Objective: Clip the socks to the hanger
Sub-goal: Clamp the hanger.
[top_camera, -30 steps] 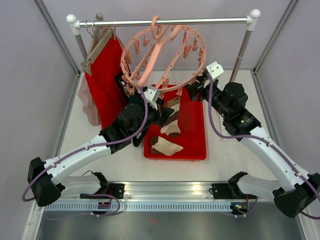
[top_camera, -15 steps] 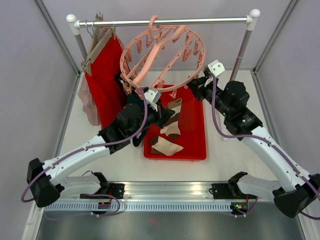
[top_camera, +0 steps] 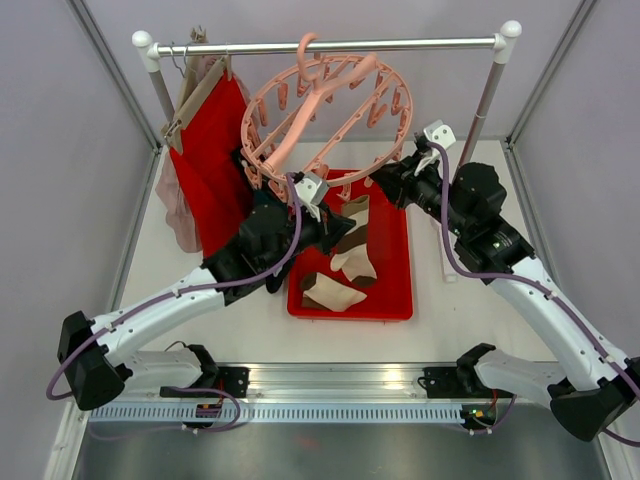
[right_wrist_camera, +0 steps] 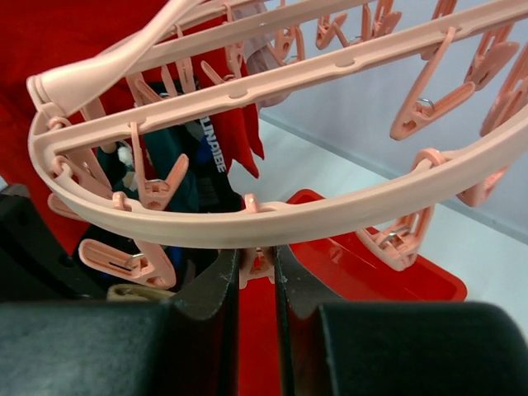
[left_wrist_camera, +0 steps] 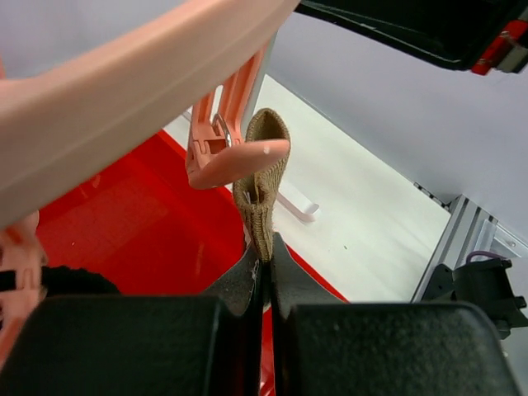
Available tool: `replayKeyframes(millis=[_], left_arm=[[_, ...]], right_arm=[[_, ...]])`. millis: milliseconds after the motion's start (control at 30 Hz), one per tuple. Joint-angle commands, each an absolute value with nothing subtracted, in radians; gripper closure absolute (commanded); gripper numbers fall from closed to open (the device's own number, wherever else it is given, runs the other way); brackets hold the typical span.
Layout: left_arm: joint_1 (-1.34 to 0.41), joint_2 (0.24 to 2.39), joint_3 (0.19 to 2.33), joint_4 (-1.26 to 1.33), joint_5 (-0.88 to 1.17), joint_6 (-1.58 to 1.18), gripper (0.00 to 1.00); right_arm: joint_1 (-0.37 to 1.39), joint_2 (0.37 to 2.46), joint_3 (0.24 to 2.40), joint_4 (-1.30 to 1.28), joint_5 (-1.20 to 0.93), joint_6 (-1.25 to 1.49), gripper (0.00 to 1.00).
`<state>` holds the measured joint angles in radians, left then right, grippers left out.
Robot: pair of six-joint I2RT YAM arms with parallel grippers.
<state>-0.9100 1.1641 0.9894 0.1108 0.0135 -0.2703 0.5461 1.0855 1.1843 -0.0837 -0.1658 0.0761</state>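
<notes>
The pale-pink ring hanger (top_camera: 310, 115) hangs tilted from the rail by its hook. My left gripper (top_camera: 330, 225) is shut on a beige sock (left_wrist_camera: 262, 177) and holds its cuff up against a pink clip peg (left_wrist_camera: 235, 161) under the ring; the gripper's jaws (left_wrist_camera: 266, 264) pinch the sock's upper part. My right gripper (top_camera: 385, 180) is shut on a clip peg (right_wrist_camera: 256, 262) just under the ring's near rim (right_wrist_camera: 330, 210). One more beige sock lies in the red tray (top_camera: 395, 260). Dark teal and black socks (right_wrist_camera: 190, 161) hang from clips at the ring's left.
A metal rail (top_camera: 400, 42) on two posts spans the back. A large red cloth (top_camera: 210, 170) and a pink garment (top_camera: 180, 205) hang on wooden hangers at its left end. A small white piece (top_camera: 447, 265) lies right of the tray.
My right gripper has closed on the peg. My left gripper has shifted slightly with the beige sock still in it.
</notes>
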Motion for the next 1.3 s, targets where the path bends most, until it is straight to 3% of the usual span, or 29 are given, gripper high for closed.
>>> replayKeyframes(millis=[0,500,1267], left_arm=[[-0.913,1.193,1.043,0.17,0.026,-0.245,0.98],[-0.911,1.233,1.071,0.229,-0.077,-0.225,0.98],[-0.914,1.218,1.02,0.239,-0.017,-0.201,0.98]], right_arm=[[0.548,1.065,1.241,-0.103,-0.206,0.115,0.98],[0.548,1.074,1.272,-0.17,-0.218,0.118,0.98],[0.548,1.089,1.287,-0.179,-0.184,0.126,0.98]])
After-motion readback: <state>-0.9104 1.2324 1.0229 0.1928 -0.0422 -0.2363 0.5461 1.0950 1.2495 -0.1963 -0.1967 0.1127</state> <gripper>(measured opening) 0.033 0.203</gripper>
